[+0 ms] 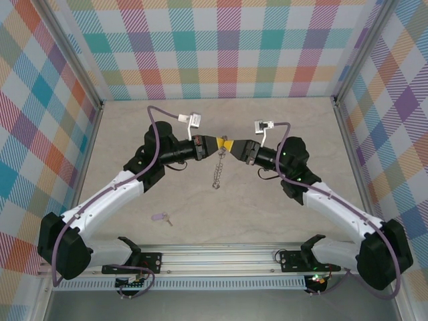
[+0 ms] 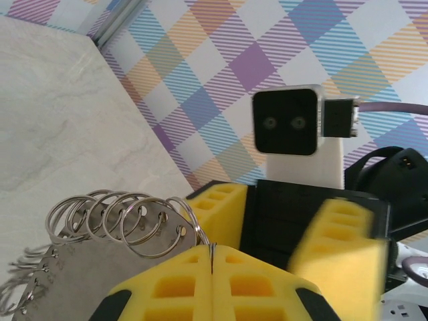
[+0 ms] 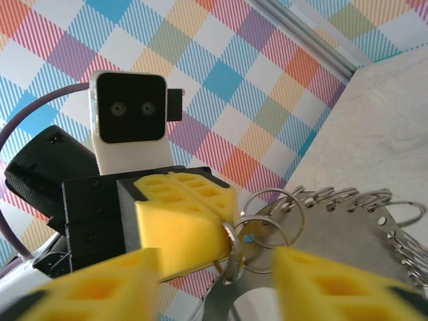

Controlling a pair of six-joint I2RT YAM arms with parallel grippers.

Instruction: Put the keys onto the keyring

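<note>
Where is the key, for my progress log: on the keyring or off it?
Off. The key lies on the table, apart from the keyring, which hangs pinched in the shut left gripper.

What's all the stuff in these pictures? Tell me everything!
keyring: one, silver, hanging in mid-air over the middle of the table
key: one, lilac head, lying on the table, front left
table: one, pale beige, under everything
walls: three, colourful checks, around the table
rail: one, silver, at the near edge
arms: two, white and black, reaching in from the near edge
left end effector: one, yellow, shut on the keyring
right end effector: one, yellow, open, facing the left one
</note>
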